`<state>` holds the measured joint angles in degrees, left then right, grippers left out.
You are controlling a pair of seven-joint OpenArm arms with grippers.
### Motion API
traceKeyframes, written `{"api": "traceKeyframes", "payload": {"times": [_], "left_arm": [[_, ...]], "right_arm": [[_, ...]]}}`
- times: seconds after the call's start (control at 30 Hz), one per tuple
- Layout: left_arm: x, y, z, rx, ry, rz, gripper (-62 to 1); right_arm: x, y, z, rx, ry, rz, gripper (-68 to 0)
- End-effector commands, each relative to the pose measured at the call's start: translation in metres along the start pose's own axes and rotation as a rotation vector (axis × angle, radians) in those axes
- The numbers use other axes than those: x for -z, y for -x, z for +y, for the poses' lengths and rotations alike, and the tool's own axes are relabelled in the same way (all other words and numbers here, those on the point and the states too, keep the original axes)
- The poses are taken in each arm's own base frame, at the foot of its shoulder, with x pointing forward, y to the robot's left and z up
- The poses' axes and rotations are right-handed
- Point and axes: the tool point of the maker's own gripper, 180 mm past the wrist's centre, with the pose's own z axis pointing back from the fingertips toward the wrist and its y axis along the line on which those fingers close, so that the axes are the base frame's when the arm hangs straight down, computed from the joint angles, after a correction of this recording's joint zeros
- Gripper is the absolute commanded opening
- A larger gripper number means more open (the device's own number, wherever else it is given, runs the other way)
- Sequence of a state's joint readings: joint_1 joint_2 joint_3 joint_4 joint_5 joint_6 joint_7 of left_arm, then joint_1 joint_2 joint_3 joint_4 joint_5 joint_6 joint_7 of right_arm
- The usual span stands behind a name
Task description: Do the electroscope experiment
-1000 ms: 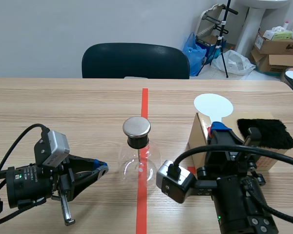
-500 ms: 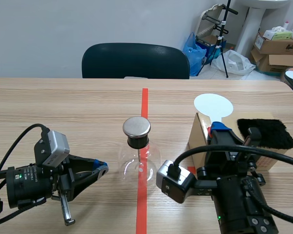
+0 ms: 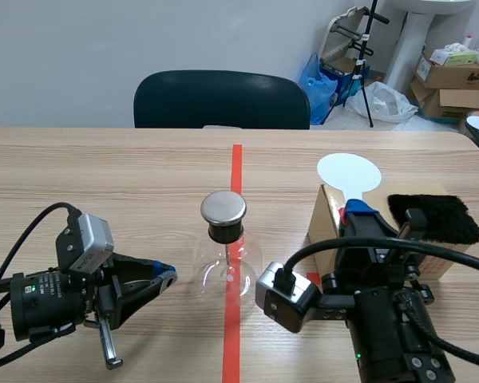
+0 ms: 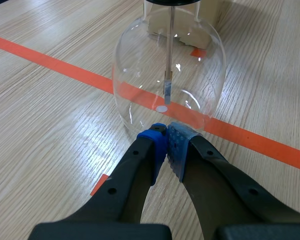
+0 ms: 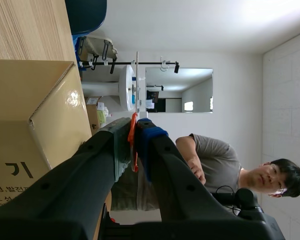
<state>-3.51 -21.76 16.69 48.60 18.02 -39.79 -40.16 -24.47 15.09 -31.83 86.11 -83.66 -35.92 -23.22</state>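
One glass electroscope (image 3: 226, 255), one box (image 3: 323, 222), one black cloth (image 3: 435, 217).
Left gripper (image 4: 165, 134) pinched empty beside it; right gripper (image 5: 133, 130) clamps one white paddle (image 3: 349, 171).

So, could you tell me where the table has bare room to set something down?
The table is bare beyond the flask toward the chair, and left of it past the left gripper. Crowded at right: box, black cloth, right gripper with paddle.

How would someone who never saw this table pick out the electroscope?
Follow the red tape line down the middle of the wooden table. Standing on it is a round glass flask with a black stopper and a flat metal disc on top. It alone is see-through; the cardboard box and white paddle beside it are not.
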Motion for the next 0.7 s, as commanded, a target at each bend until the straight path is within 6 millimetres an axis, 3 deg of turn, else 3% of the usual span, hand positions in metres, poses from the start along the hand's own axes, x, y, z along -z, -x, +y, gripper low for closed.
{"api": "traceKeyframes", "payload": {"times": [0.0,0.67], "left_arm": [[0.0009,-0.0106,0.0037,0.005,-0.011,-0.038,-56.7],[0.0009,-0.0106,0.0037,0.005,-0.011,-0.038,-56.7]], "right_arm": [[0.0042,0.0041,-0.0090,-0.002,0.032,0.006,-66.5],[0.0042,-0.0040,-0.0091,-0.003,0.032,-0.039,-66.5]]}}
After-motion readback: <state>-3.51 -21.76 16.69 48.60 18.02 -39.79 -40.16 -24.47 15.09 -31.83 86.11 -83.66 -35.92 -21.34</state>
